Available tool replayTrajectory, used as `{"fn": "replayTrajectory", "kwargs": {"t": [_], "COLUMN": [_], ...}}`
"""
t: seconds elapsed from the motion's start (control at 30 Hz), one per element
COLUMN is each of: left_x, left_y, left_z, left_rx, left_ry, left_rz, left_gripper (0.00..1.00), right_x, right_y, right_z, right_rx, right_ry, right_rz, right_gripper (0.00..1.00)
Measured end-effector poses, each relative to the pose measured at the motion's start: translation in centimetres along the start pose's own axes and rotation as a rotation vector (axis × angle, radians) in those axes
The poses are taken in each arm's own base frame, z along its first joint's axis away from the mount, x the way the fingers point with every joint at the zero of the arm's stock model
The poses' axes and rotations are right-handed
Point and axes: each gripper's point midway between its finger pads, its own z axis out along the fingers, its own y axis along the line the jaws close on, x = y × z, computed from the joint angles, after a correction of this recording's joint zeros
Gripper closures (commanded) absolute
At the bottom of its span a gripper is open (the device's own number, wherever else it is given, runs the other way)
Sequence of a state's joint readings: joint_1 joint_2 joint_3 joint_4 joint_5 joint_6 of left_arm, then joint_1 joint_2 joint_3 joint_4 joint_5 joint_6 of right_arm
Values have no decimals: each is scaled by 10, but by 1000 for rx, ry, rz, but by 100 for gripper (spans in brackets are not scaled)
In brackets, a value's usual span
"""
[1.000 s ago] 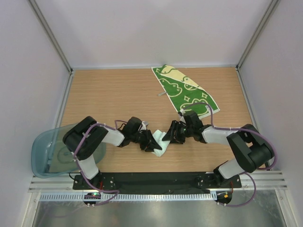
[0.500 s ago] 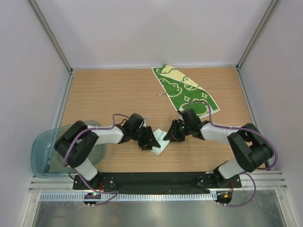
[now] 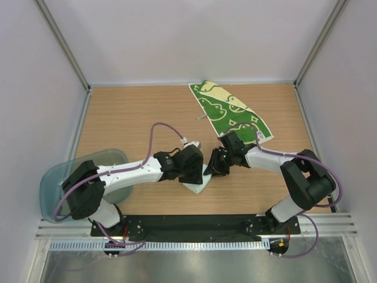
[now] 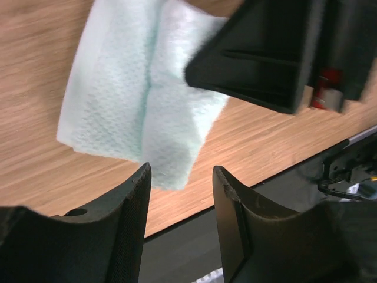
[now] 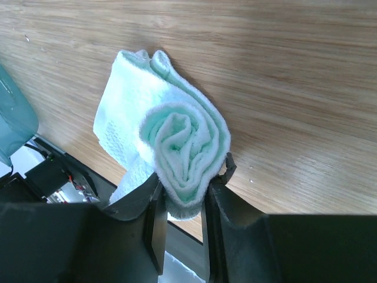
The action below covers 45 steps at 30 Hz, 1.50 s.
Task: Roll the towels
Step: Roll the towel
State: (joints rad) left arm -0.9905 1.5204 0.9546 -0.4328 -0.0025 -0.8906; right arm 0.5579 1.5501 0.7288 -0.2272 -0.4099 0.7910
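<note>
Clamp on mint-blue towel!
Rolled end pinched in right gripper; left gripper hangs open nearby, empty.

Wooden table, translucent teal bin (at its near-left corner), pale walls

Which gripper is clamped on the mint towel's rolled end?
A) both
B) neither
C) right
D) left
C: the right wrist view shows the right gripper pinching the rolled end of the mint towel, while the left gripper stands open with nothing clamped.
</note>
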Motion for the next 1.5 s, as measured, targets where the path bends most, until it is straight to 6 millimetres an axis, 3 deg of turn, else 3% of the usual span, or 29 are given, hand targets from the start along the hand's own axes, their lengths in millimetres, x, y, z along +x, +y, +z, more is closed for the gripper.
{"fn": "replayTrajectory", "kwargs": {"t": [0.17,0.27,0.73,1.17,1.27,1.5], "left_x": [0,1,27,31,31,28], "left_y": [-26,-31,-2,6,7,8], "left_z": [-19,-22,18,38,40,42], "left_rx": [-77,-114,-281,-316,-319,-320], "left_ry": [-108,-138,-54,-38,-41,-79], "left_rz": [195,265,394,424,431,429], "left_gripper": [53,53,53,50,56,83], "right_x": [0,1,2,1,1,1], "right_y": [0,0,0,0,0,0], "right_z": [1,2,1,0,0,-1], "right_rx": [12,14,21,29,32,36], "right_ry": [10,12,16,18,17,19], "right_rz": [-1,0,0,1,-1,-5], "right_gripper": [84,84,85,85,85,78]}}
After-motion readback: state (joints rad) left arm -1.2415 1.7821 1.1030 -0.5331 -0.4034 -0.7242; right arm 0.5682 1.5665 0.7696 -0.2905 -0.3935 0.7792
